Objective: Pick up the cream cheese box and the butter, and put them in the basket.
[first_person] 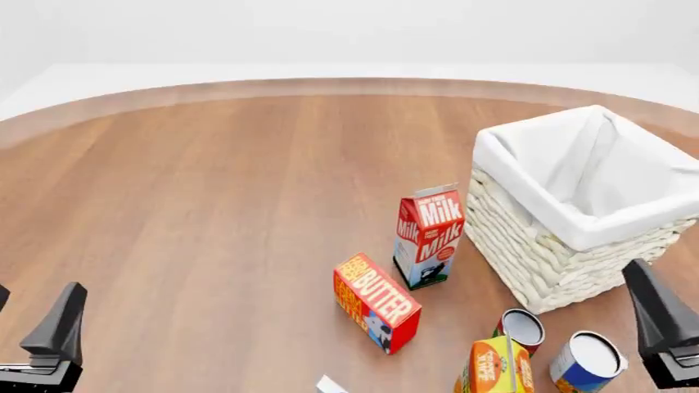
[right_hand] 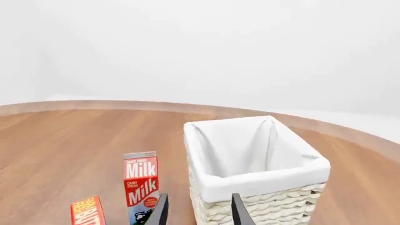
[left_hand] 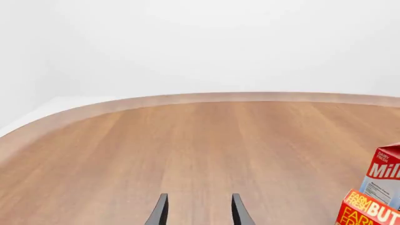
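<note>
The butter (first_person: 377, 301) lies on the wooden table in front of the red Milk carton (first_person: 430, 237). It also shows in the left wrist view (left_hand: 368, 211) and the right wrist view (right_hand: 86, 212). Only a white corner of the cream cheese box (first_person: 331, 385) shows at the bottom edge of the front view. The basket (first_person: 535, 246) stands at the right, its white lining empty, and shows in the right wrist view (right_hand: 262, 185). My left gripper (first_person: 33, 307) is open and empty at the near left, fingers apart over bare table (left_hand: 200, 204). My right gripper (first_person: 653, 307) is open and empty just before the basket (right_hand: 200, 204).
A brown can (first_person: 522, 329), a white-topped blue can (first_person: 585, 360) and an orange-yellow carton (first_person: 493, 368) stand near the basket's front corner. The Milk carton stands upright between butter and basket. The table's curved far edge (first_person: 327, 86) runs across the back.
</note>
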Motion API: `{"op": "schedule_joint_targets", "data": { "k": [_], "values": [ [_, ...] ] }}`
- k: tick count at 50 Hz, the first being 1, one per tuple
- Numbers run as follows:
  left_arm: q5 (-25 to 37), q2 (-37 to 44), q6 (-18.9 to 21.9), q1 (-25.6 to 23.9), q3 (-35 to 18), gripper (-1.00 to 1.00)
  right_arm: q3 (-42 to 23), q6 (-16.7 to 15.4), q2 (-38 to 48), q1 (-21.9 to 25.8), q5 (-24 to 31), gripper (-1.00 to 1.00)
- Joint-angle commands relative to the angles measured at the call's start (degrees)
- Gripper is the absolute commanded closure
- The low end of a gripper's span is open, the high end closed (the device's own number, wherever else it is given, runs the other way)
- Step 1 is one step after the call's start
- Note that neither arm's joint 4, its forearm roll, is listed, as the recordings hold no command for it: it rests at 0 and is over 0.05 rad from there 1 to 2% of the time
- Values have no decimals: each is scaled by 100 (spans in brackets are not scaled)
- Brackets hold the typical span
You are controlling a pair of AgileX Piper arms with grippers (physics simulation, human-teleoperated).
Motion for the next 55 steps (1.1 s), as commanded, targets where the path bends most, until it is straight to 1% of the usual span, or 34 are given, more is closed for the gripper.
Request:
{"op": "schedule_joint_targets", "data": {
  "k": [1,2,3,5,7,9,10,11,12,17,18,21,22,23,24,25,27,28,29,30,32,34,35,37,38,39,47,48,50,55],
  "values": [
    [0,0,0,0,0,-100,-922,-234,350,368,390,-100],
    [0,0,0,0,0,-100,-977,-120,560,450,374,-100],
    [0,0,0,0,0,-100,-1043,-105,642,449,384,-100],
    [0,0,0,0,0,-100,-1168,-259,753,538,399,-100],
    [0,0,0,0,0,-100,-1317,-269,943,768,436,-100],
    [0,0,0,0,0,-100,-1464,-262,1355,1100,454,-100],
    [0,0,0,0,0,-100,-1586,-337,1547,1241,462,-100],
    [0,0,0,0,0,-100,-1587,-337,1549,1241,461,-100],
    [0,0,0,0,0,-100,-1691,-507,1699,1429,458,-100],
    [0,0,0,0,0,-100,-2026,-446,2148,1784,490,-100],
    [0,0,0,0,0,-100,-2325,-487,2408,1950,595,-100],
    [0,0,0,0,0,-100,-2350,-477,2505,2043,587,-100],
    [0,0,0,0,0,-100,-2605,-493,2709,2152,713,-100],
    [0,0,0,0,0,-100,-2546,-499,2726,2199,681,-100],
    [0,0,0,0,0,-100,-2723,-515,2856,2251,781,-100],
    [0,0,0,0,0,-100,-2697,-534,2910,2340,760,-100],
    [0,0,0,0,0,-100,-2828,-546,2989,2363,833,-100],
    [0,0,0,0,0,-100,-3079,-547,3121,2389,974,-100],
    [0,0,0,0,0,-100,-3168,-541,3177,2424,1036,-100],
    [0,0,0,0,0,-100,-3118,-549,3174,2479,1012,-100],
    [0,0,0,0,0,-100,-3255,-701,3315,2651,1098,-100],
    [0,0,0,0,0,-100,-3345,-669,3458,2757,1150,-100],
    [0,0,0,0,0,-100,-3384,-701,3524,2802,1165,-100],
    [0,0,0,0,0,-100,-3401,-809,3645,2861,1171,-100],
    [0,0,0,0,0,-100,-3389,-936,3755,2900,1169,-100],
    [0,0,0,0,0,-100,-3421,-907,3827,2953,1192,-100],
    [0,0,0,0,0,-100,-3737,-1007,4243,3101,1410,-100],
    [0,0,0,0,0,-100,-3746,-1060,4300,3132,1408,-100],
    [0,0,0,0,0,-100,-3766,-1028,4441,3216,1395,-100],
    [0,0,0,0,0,-100,-3673,-1070,4567,3225,1252,-100]
  ]
}}
